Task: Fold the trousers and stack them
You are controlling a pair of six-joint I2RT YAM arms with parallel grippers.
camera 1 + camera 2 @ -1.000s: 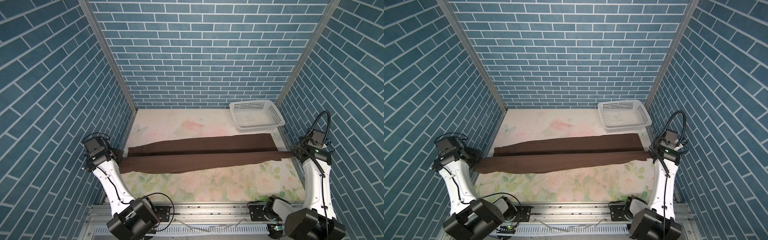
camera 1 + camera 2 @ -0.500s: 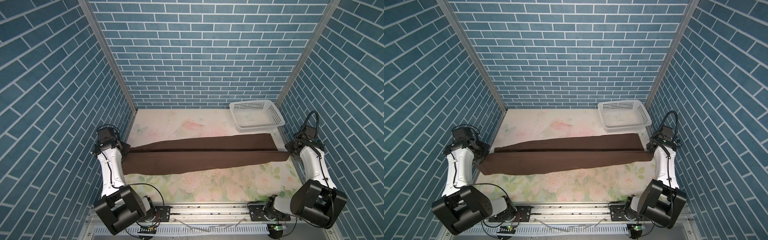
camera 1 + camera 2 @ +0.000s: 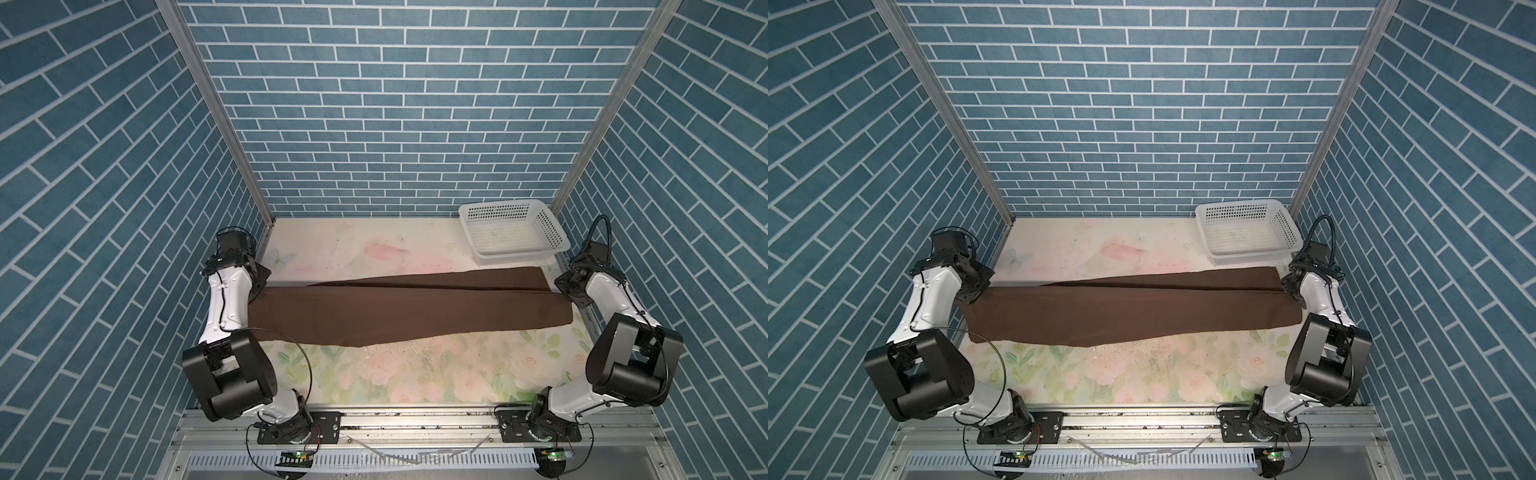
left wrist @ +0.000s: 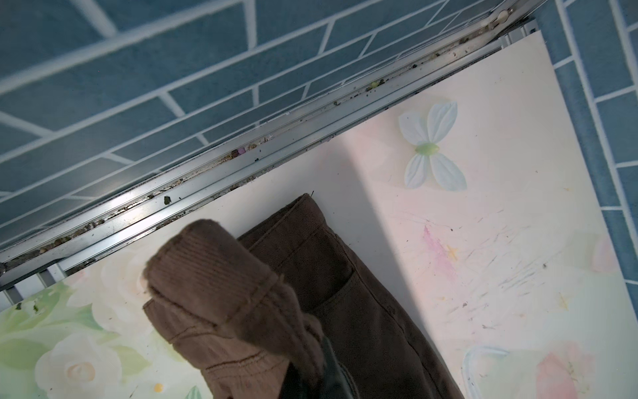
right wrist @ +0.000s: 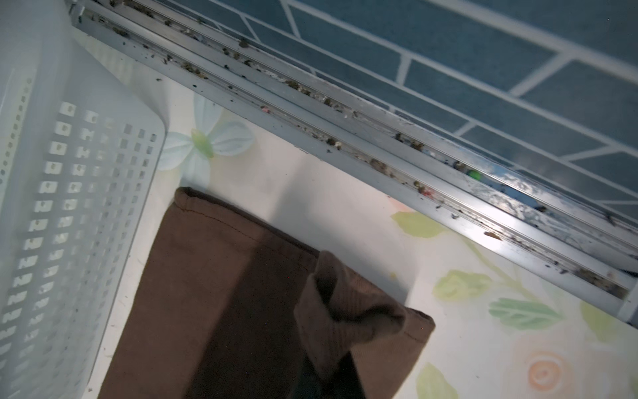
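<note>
trousers point(image 3: 415, 316) stretched edge to edge — open table point(image 3: 415, 374) in front

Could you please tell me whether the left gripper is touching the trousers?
Touching. The left wrist view shows the left gripper shut on a bunched corner of the trousers, with the fabric draped over it.

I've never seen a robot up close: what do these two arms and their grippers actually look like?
The left arm and right arm match: smooth white shells between bulky black joint blocks, with thin black cables looping outside. A small green light glows near each base. The left gripper and right gripper look black, mostly hidden.
</note>
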